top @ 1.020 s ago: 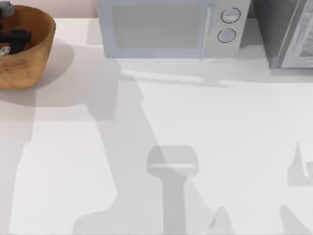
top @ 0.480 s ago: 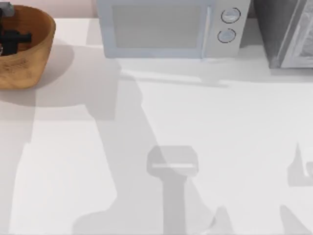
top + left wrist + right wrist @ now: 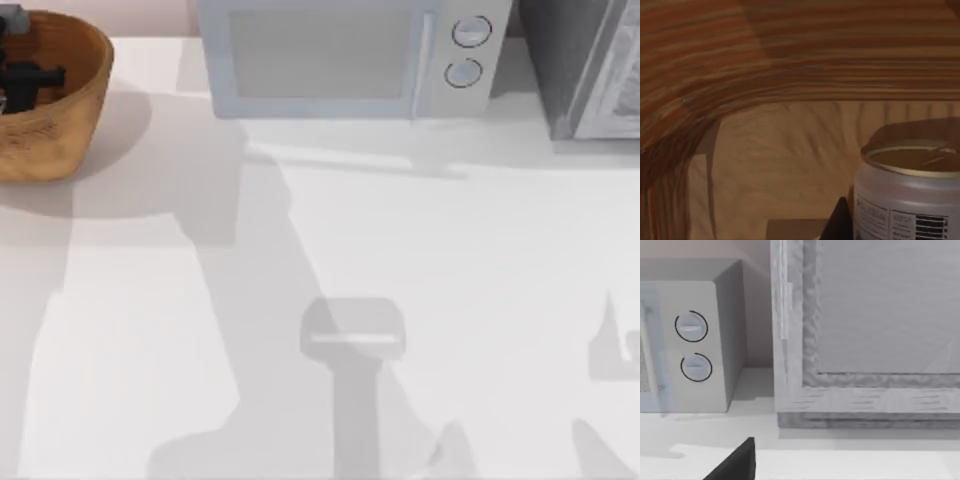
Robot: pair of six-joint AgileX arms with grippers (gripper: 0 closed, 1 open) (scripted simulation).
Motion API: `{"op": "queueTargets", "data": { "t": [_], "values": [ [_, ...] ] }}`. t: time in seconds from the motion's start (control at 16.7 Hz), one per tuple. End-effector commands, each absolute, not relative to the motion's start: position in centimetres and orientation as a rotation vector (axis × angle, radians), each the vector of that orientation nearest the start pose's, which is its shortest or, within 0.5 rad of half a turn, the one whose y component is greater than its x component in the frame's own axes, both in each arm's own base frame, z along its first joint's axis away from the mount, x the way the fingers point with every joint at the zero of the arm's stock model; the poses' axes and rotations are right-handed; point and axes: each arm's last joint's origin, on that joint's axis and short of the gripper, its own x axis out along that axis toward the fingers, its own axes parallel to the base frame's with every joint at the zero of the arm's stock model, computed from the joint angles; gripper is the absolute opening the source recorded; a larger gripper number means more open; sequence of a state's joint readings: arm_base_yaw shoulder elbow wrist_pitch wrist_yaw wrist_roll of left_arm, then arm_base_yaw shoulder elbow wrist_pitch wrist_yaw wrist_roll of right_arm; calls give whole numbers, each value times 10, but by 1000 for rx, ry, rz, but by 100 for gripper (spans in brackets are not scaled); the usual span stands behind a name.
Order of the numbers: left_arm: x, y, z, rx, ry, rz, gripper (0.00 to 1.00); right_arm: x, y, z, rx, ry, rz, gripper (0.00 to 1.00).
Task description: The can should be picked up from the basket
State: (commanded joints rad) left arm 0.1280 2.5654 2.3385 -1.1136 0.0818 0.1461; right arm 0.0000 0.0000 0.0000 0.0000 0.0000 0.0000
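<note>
On the white bench, far left, the left end effector reaches into the basket beside the can for a grasp; its opening cannot be told.

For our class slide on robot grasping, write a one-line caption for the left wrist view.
Inside the basket, the left tool's fingertip sits beside the upright can.
</note>
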Motion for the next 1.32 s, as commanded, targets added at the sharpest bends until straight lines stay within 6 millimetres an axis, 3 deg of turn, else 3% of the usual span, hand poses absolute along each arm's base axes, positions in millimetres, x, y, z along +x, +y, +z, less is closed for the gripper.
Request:
{"op": "queueTargets", "data": {
  "t": [0.12,0.3,0.54,0.72,0.9,1.08,1.32],
  "values": [
    [515,70,158,-12,1316,-30,0,106,-1,160,0,0,0,100],
    [502,62,184,23,1260,-2,0,106,-1,160,0,0,0,100],
    [456,44,239,81,1143,45,0,106,-1,160,0,0,0,100],
    [393,29,276,113,1029,77,0,106,-1,160,0,0,0,100],
    [312,17,293,124,894,98,0,106,-1,160,0,0,0,100],
    [230,9,281,113,738,105,0,106,-1,160,0,0,0,100],
    [150,3,232,74,502,88,0,106,-1,160,0,0,0,100]
  ]
}}
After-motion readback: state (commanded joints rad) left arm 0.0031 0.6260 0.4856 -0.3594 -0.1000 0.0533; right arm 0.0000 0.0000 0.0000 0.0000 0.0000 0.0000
